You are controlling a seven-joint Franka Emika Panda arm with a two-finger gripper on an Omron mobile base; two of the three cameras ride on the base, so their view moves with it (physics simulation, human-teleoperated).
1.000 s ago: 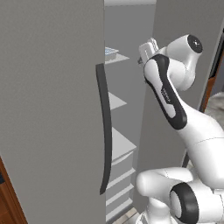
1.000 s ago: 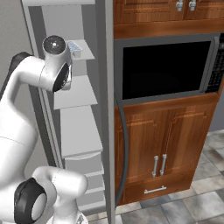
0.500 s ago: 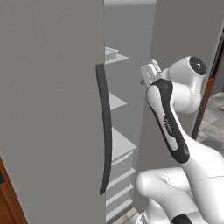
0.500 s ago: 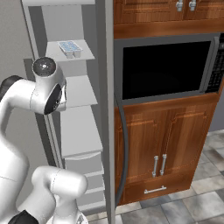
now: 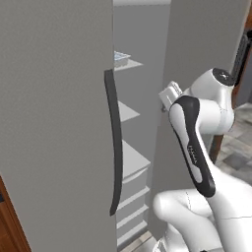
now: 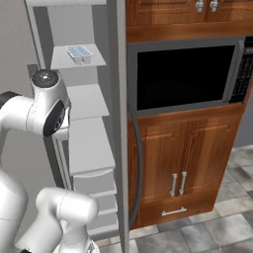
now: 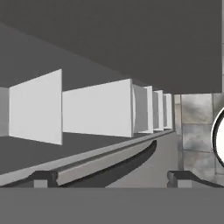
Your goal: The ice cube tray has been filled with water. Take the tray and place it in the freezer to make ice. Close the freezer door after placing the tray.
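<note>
Ice cube tray (image 6: pixel 79 53) is sitting on an upper white shelf (image 6: pixel 59 59) inside the freezer (image 6: pixel 116 99), whose door (image 5: pixel 54 123) is standing open with its dark vertical handle (image 5: pixel 114 142) on the outer side. Its pale corner is also peeking out on that shelf in the left base view (image 5: pixel 120 57). Below and in front of it, the gripper (image 7: pixel 111 178) is hanging empty, its fingertips (image 7: pixel 43 177) spread wide apart and looking along the shelf edges. Right of the freezer, a black microwave (image 6: pixel 185 74) is sitting above wooden cabinet doors (image 6: pixel 183 173).
</note>
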